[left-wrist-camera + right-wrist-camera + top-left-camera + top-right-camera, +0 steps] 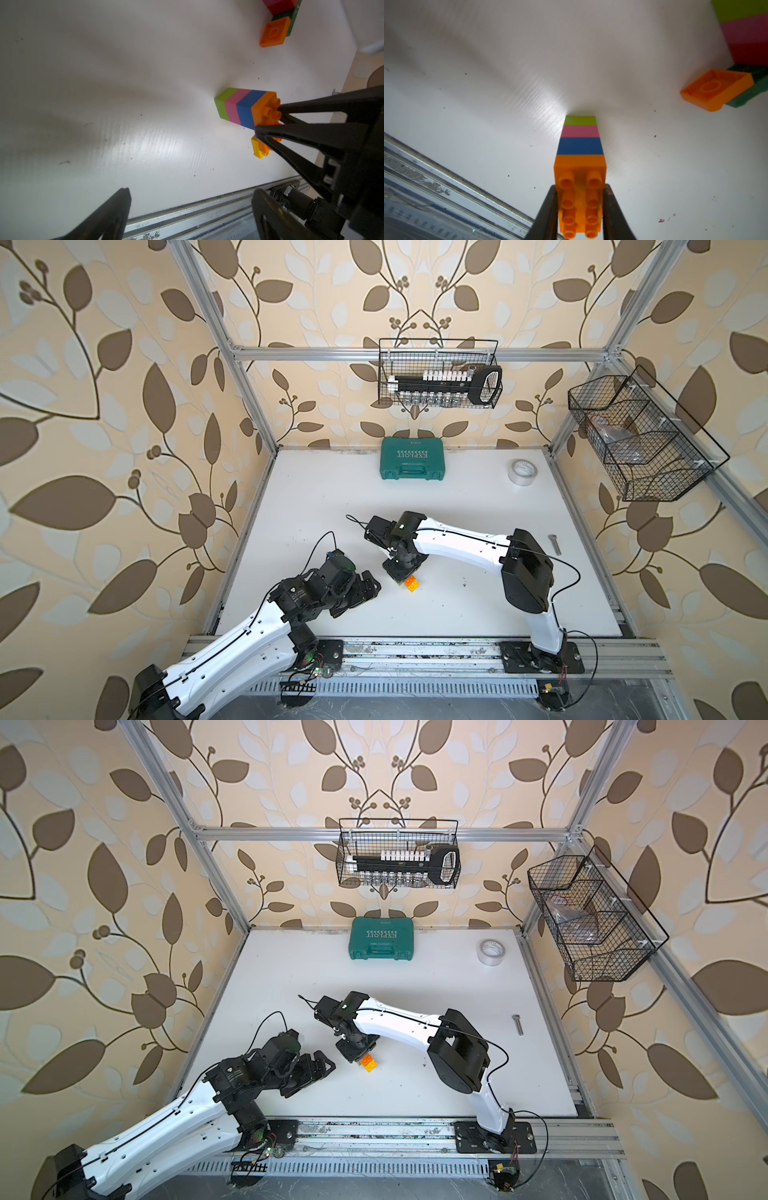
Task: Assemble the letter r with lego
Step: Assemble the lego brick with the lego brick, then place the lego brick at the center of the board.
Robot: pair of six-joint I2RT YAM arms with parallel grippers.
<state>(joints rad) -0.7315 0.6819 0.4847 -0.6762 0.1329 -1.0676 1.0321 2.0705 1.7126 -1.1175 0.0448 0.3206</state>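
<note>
Seating the long orange brick [580,164] atop the lime-pink-blue stack [580,135], we pinch it with the right gripper [580,191]; the left gripper [368,587] hangs spread. Next likely: press, then release.

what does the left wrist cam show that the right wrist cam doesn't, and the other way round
Only the left wrist view: the left gripper, open and empty, and a yellow brick next to the gripped end. Only the right wrist view: the second stack's lime brick. Both: the right gripper shut on the long orange brick topping the lime-pink-blue stack, the upturned orange square, the second stack's pink brick, the red brick and the dark green brick.
</note>
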